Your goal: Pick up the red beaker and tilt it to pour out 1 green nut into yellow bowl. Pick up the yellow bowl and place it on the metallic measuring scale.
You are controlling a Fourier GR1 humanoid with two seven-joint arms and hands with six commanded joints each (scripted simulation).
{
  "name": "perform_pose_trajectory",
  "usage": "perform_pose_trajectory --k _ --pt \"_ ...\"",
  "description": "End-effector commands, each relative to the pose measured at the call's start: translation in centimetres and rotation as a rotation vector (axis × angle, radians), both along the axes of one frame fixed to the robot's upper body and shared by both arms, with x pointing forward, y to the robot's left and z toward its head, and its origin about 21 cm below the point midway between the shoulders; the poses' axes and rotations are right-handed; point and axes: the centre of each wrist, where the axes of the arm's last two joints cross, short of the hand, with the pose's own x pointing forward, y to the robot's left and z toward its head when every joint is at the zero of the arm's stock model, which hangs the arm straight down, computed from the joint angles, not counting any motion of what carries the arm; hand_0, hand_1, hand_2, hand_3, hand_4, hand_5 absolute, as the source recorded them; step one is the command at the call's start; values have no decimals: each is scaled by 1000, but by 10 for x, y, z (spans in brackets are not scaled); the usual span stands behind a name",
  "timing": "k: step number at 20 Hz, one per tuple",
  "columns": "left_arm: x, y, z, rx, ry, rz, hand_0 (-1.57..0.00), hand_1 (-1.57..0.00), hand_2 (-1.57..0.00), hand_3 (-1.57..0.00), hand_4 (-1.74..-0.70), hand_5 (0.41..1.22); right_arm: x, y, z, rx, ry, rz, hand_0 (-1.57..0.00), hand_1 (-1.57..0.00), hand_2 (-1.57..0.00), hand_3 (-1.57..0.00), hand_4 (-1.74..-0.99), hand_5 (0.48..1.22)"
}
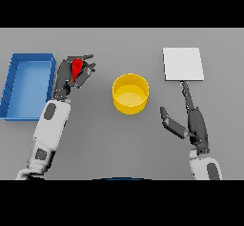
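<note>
Blue tray (27,60) beside left hand (66,79) (gripping red beaker (76,68)), yellow bowl (130,94) apart

A flat grey surface (119,144) fills the head view and carries three things. A blue tray (10,89) with raised walls lies at the left edge, its long side running away from the viewer. A round yellow bowl (130,105) stands upright near the middle, well apart from the tray; nothing can be made out inside it. A pale, flat, square scale (183,63) lies at the upper right, well apart from the bowl. Bare grey surface lies between the three things.
</note>
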Motion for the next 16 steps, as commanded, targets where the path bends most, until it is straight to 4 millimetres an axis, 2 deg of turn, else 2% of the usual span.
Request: perform_pose_trajectory --k 1,5,10,11,16 --pt "1 1 7 53 -9 -21 -1543 -1544 -1544 -1532 -1726 1130 0 -3 1 -8 -19 0 1 1 1 1 -1108 656" --pt "9 -2 37 371 -47 -119 -1559 -1560 -1560 -1555 -1735 1136 -4 -9 1 -15 -15 -1 1 1 1 1 -1092 661" --pt "4 -21 45 489 -47 -181 -1559 -1560 -1560 -1555 -1735 1136 -5 -8 4 -17 -9 6 1 1 1 1 -1092 664" --pt "5 -24 52 546 -51 -201 -1562 -1562 -1562 -1558 -1736 1144 -4 -9 6 -12 -14 6 1 1 1 1 -1096 666" --pt "17 -49 80 958 -114 -315 -1568 -1568 -1568 -1567 -1739 1177 -2 -3 9 -15 -30 26 1 1 1 1 -1056 692"
